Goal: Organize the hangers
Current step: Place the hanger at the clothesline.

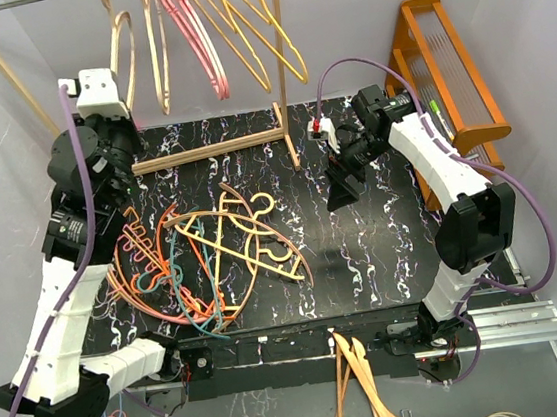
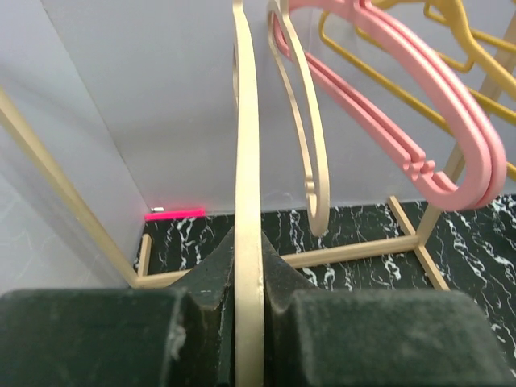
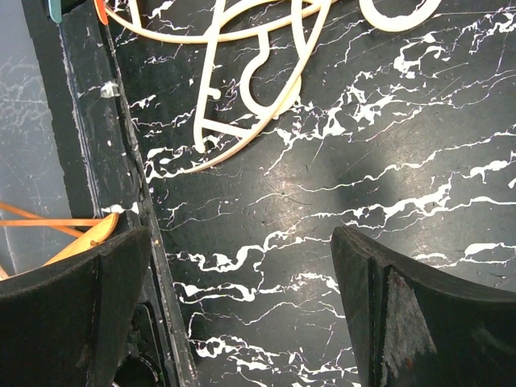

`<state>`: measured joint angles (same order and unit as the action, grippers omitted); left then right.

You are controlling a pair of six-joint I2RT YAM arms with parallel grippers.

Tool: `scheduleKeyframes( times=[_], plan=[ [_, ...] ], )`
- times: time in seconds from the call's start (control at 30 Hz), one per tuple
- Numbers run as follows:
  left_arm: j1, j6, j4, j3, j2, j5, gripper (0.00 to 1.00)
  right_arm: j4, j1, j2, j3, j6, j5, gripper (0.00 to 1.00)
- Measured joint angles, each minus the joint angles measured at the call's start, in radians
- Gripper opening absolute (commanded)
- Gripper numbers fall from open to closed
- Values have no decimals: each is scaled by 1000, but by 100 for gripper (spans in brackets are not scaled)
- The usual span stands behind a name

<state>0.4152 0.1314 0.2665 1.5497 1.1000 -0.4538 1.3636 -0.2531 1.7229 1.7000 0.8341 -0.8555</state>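
The work area is a black, white-veined bench (image 1: 385, 257) enclosed by pale walls. A wooden rack (image 1: 213, 148) stands at the far edge of the bench and serves as the reference for all positions.

Several hangers are hooked on the rack's top rail. From left to right they are two tan hangers, a pair of pink hangers (image 2: 419, 121) and some yellow hangers (image 1: 260, 31). The leftmost tan hanger (image 2: 247, 145) is clamped edge-on between the two dark pads of the left pincer (image 2: 248, 274), which is closed on it at the left end of the rack. The second tan hanger (image 2: 311, 145) hangs free just to its right.

A tangled heap of hangers (image 1: 214, 256) in orange, yellow, tan, pink and teal lies flat on the bench in front of the rack's base bar.

The right pincer (image 1: 343, 195) is held in front of the rack's right foot and slightly to its right. Its fingers are spread wide above bare bench and nothing is held between them.

An orange wooden stand (image 1: 443, 59) stands to the right of the rack. Light wooden hangers (image 1: 365, 390) lie beyond the near edge of the bench, well in front of the rack.
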Motion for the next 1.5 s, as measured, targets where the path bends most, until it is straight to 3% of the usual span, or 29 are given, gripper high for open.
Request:
scheduleKeyframes(
  times=[0.23,0.5,0.8,1.0,1.5],
  plan=[
    [0,56,8,108,20,-11,0,-2,14,0,-14,42,-5,99],
    [0,96,68,306,210,-17,0,0,74,0,-62,111,-12,99],
    [0,39,262,600,408,-18,0,0,124,-10,-91,167,-9,99],
    [-1,-3,357,735,442,-44,0,0,123,-19,-115,194,-7,99],
    [-6,-40,454,777,468,-123,0,-1,124,-18,-128,224,-3,99]
  ],
)
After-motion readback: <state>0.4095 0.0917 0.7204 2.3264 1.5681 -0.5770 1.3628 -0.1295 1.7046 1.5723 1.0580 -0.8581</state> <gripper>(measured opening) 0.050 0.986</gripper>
